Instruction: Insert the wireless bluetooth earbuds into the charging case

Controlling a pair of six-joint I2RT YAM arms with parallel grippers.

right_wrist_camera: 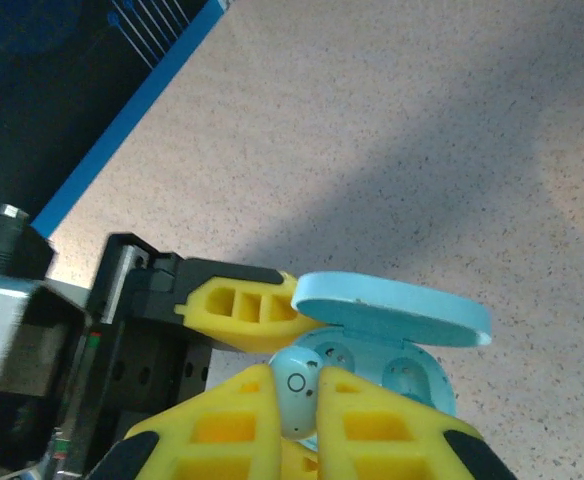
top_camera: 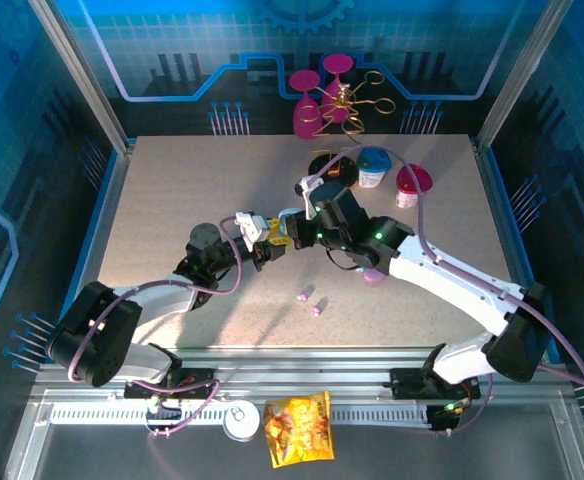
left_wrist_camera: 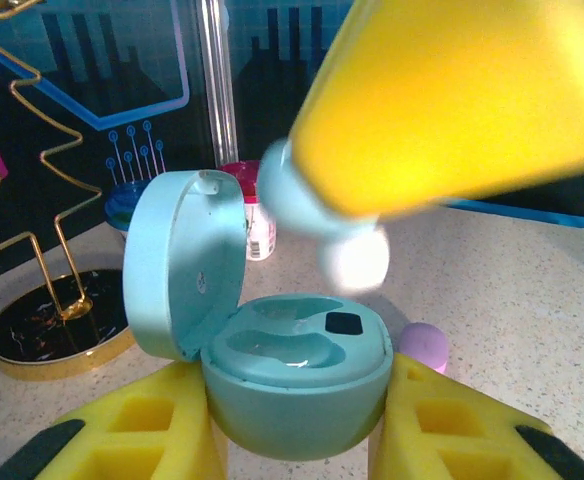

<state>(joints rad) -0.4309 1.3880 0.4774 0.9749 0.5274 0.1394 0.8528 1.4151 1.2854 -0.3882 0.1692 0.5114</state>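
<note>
My left gripper (top_camera: 270, 240) (left_wrist_camera: 297, 432) is shut on the pale blue charging case (left_wrist_camera: 297, 380) (top_camera: 281, 232), gripping its base from both sides. The lid (left_wrist_camera: 180, 262) (right_wrist_camera: 392, 304) stands open and both wells look empty. Just above the case, my right gripper (top_camera: 296, 233) (right_wrist_camera: 299, 402) is shut on one pale blue earbud (right_wrist_camera: 298, 384) (left_wrist_camera: 317, 210), its white tip (left_wrist_camera: 355, 260) pointing down over the wells. Two lilac earbuds (top_camera: 303, 296) (top_camera: 318, 310) lie loose on the table in front. The second blue earbud is out of view.
The pink case (top_camera: 374, 275) (left_wrist_camera: 424, 344) lies beside the right arm. A black gold-rimmed dish (top_camera: 334, 168) (left_wrist_camera: 57, 328), two small jars (top_camera: 374, 166) (top_camera: 412, 184), pink goblets (top_camera: 307, 110) and a gold wire ornament (top_camera: 350, 100) stand at the back. A snack bag (top_camera: 297, 428) lies on the near rail.
</note>
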